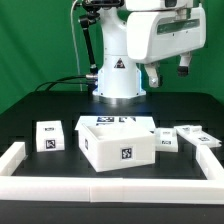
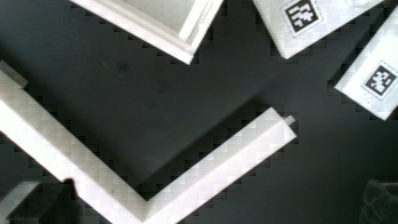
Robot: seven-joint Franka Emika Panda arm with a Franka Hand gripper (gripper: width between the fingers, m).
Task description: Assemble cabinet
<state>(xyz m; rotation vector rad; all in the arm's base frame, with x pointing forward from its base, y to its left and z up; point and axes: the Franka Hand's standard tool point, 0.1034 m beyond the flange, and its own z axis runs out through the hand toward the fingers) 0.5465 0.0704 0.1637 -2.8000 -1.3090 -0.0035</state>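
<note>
Pincer spread wide, empty, hanging high, cabinet well below it

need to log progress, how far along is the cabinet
Barely started. Done: nothing visibly fitted into the cabinet body. In hand: nothing, the gripper hangs open and empty above. Left: the tagged block and panels lie loose beside it.

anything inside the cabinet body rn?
Exterior view: the cabinet body is open on top. Only white inner walls show, and nothing rises above the rim. The front wall hides its floor, so a flat part lying there can't be ruled out.
</note>
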